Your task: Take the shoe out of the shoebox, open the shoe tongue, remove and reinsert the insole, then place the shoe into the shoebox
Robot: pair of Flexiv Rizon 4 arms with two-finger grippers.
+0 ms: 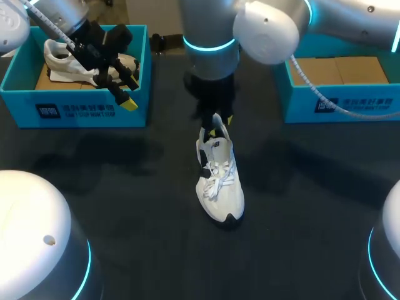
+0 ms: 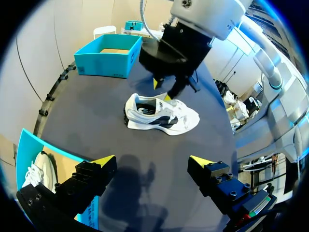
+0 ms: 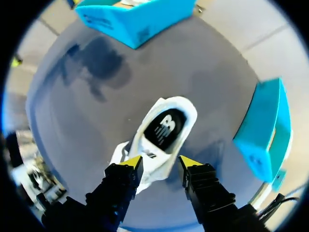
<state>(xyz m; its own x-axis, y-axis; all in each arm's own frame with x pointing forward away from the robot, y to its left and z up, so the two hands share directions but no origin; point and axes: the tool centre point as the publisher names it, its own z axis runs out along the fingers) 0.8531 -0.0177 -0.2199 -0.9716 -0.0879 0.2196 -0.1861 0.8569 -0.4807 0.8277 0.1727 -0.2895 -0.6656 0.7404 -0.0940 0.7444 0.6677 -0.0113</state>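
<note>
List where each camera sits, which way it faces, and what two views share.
Head view: above and behind, looking down on the table; left arm and right arm enter from its sides.
Left wrist view: above the left shoebox, facing the shoe; its left gripper shows, open.
Right wrist view: over the shoe's heel, looking down; its right gripper shows.
Shared: both wrist views show the shoe.

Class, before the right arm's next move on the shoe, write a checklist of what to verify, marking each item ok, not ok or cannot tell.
1. Shoe out of the box, upright on the table: ok.
2. Right jaws open, over the shoe: ok.
3. Insole in place inside: ok.
4. Tongue pulled open: cannot tell.
5. Left jaws open, clear of the shoe: ok.
6. Empty box ready for the return: ok.
</note>
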